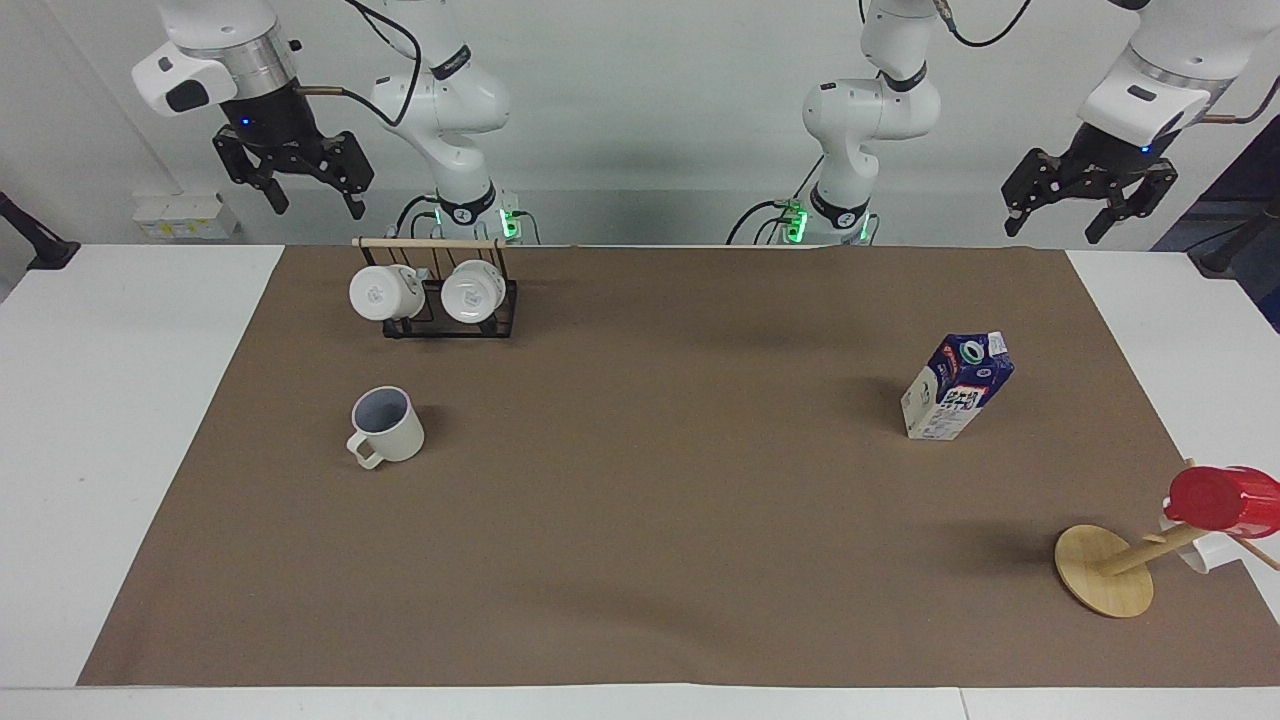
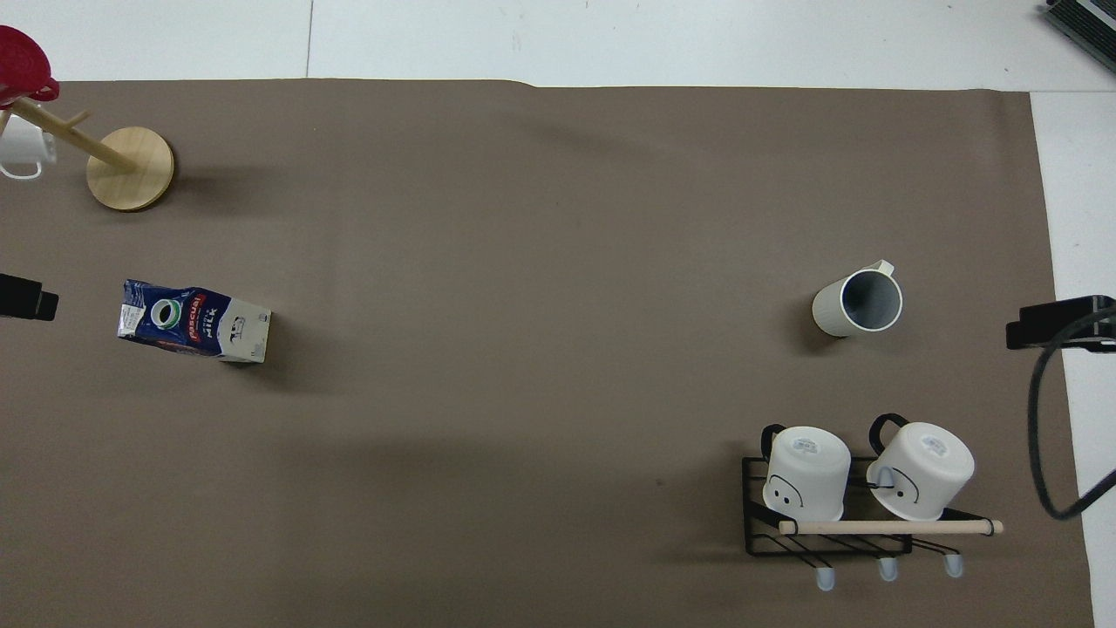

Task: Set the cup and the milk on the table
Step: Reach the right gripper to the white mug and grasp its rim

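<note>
upright cup [image 1: 386, 425] empty; milk [image 1: 957, 388] stands on table [image 1: 640, 560]; both grippers' fingers spread, holding nothing.

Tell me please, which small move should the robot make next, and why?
Probably moving the right pincer toward the cup to grasp it: the cup and the milk both stand upright on the table, far apart, cup toward the right arm's end. The right pincer and the left pincer hang raised and open, holding nothing. The task is not done yet.
</note>
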Action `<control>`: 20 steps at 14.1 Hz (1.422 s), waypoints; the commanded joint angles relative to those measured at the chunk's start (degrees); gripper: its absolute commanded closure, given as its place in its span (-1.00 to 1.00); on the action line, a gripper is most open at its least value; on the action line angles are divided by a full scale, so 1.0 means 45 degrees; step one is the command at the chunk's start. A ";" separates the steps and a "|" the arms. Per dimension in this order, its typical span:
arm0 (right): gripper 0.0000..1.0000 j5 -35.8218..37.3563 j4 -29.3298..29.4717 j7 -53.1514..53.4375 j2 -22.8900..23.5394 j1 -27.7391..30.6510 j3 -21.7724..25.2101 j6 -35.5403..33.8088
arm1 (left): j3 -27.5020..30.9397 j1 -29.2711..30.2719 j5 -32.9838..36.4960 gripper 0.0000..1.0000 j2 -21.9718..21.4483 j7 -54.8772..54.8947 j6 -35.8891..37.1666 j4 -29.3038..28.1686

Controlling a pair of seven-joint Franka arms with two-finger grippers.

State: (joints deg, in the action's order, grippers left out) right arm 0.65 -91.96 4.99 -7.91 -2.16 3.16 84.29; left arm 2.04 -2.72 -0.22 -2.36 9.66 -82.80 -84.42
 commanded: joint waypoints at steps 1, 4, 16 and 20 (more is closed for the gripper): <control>-1.00 -0.0106 -0.0985 -0.0445 -0.0080 0.0070 -0.0076 0.0988 | 0.0016 0.0039 -0.0145 -1.00 -0.0275 -0.0077 0.0061 -0.0283; -1.00 -0.0125 -0.2354 -0.0484 0.0289 -0.0009 -0.0096 0.2982 | -0.0003 0.0039 -0.0145 -1.00 -0.0275 -0.0077 0.0061 -0.0283; -1.00 -0.0008 -0.4369 -0.1813 0.3121 -0.0555 -0.0135 0.7616 | 0.0016 0.0039 -0.0145 -1.00 -0.0275 -0.0077 0.0061 -0.0283; -1.00 0.0401 -0.5228 -0.2027 0.3572 -0.0556 -0.0135 0.9255 | -0.0003 0.0039 -0.0145 -1.00 -0.0275 -0.0077 0.0061 -0.0283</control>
State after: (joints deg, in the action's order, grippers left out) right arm 1.45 -113.33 -2.57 8.03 -5.08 2.75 123.10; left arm 2.03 -2.72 -0.22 -2.37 9.66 -82.80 -84.42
